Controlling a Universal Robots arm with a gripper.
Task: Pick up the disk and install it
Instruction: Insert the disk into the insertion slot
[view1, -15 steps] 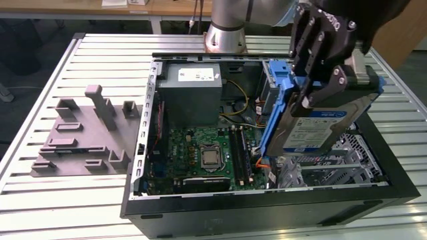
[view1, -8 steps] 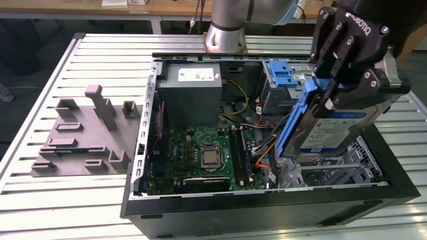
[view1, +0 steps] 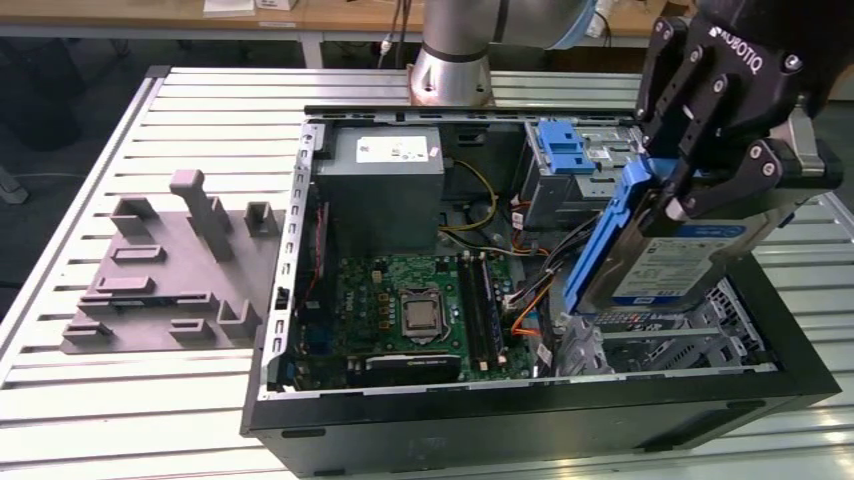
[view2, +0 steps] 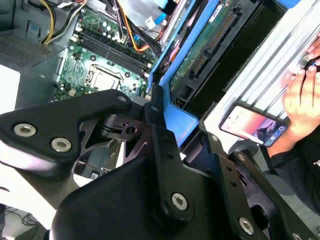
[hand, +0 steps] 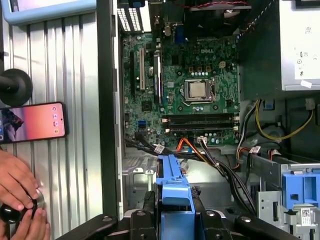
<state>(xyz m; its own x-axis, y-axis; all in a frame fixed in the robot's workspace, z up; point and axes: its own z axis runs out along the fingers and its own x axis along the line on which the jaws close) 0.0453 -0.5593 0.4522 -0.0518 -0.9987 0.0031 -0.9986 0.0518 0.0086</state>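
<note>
Pincer (view1: 705, 200) around disk (view1: 674, 268) edges, above case (view1: 534, 405)

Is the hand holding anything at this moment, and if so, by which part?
Yes: the hand is shut on the disk, clamping the upper end of its blue carrier frame; the disk hangs tilted over the open computer case.

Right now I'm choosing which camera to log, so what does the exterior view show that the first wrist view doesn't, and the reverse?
Exterior view adds: a grey moulded block on the table beside the computer case, and the disk's labelled face. First wrist view adds: a phone and a person's hand near it. Both: the motherboard, the grey power supply, and the gripper shut on the disk's blue frame.
</note>
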